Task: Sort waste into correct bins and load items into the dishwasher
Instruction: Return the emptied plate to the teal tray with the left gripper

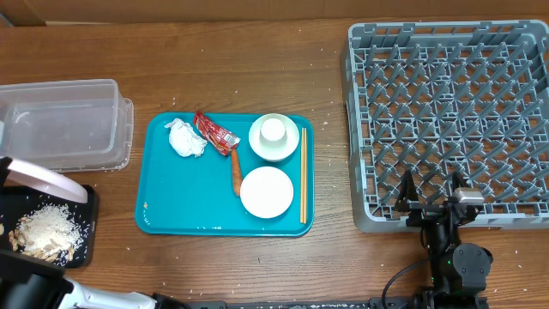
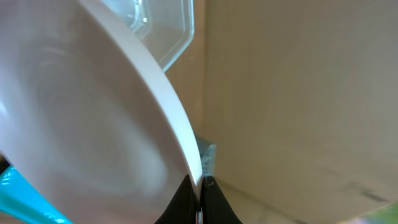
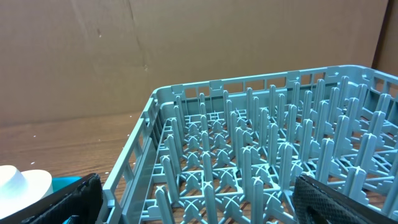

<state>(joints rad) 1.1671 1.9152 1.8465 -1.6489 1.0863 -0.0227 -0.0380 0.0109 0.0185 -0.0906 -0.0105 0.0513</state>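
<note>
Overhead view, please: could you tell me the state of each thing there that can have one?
clear tub: empty
black tray: holds food scraps
plate: tilted, pinched at rim
left gripper: shut on plate
right gripper: open, empty
dish rack: empty
far bowl: holds cup
near bowl: empty
tissue: crumpled, on teal tray
</note>
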